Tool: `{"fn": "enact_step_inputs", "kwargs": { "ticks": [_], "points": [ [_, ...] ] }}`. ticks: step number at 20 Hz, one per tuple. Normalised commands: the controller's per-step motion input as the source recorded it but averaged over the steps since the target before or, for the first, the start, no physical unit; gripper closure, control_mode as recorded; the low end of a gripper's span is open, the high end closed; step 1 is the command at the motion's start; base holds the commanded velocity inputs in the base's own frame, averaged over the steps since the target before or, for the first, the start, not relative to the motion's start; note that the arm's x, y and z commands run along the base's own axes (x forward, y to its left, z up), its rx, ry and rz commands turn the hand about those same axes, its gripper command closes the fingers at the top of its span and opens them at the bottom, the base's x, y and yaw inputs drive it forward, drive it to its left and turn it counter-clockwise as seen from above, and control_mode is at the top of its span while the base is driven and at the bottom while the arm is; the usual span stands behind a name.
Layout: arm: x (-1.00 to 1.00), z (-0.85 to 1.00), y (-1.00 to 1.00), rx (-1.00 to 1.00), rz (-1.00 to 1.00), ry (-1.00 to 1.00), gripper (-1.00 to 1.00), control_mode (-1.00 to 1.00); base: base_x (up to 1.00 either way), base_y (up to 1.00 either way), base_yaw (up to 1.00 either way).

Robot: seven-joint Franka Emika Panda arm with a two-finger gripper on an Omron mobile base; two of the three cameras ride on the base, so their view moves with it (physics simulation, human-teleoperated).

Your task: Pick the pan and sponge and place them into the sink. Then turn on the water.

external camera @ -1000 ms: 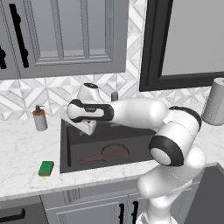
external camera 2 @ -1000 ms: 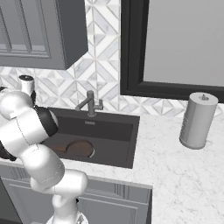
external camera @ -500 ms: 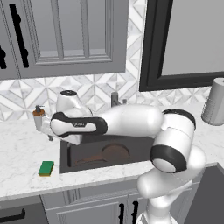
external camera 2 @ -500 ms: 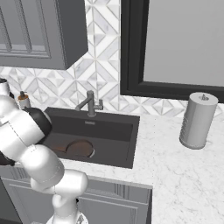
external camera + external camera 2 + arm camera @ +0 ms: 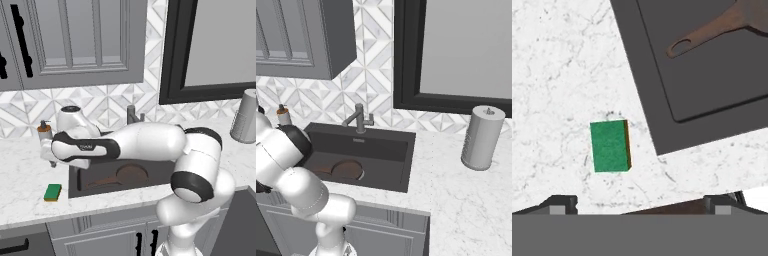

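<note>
Hand view: pan [image 5: 722, 27] handle (slanting) toward sponge [image 5: 610, 145]

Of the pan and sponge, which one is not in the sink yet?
The sponge: green face up on the counter beside the sink, while the pan already lies inside.

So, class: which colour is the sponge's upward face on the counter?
Green, with a thin yellowish edge on one side; the sponge shows best in the hand view.
</note>
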Motion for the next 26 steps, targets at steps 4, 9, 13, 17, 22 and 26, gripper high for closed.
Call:
{"fn": "enact_step_inputs", "kwargs": {
  "ticks": [4,9,13,17,22,26],
  "points": [
    [0.00,-0.17,0.16,-0.09,0.11,0.04,-1.00,-1.00,0.00,0.00,0.00],
    [0.00,-0.26,0.40,-0.11,0.06,0.00,-1.00,-1.00,0.00,0.00,0.00],
    [0.06,-0.16,0.26,-0.06,0.01,0.00,-1.00,-1.00,0.00,0.00,0.00],
    [0.06,-0.18,0.07,-0.03,0.02,0.00,-1.00,-1.00,0.00,0.00,0.00],
    [0.04,-0.24,0.08,-0.03,0.02,0.01,-1.00,-1.00,0.00,0.00,0.00],
    [0.08,-0.34,0.12,-0.04,0.04,0.01,-1.00,-1.00,0.00,0.00,0.00]
  ]
}}
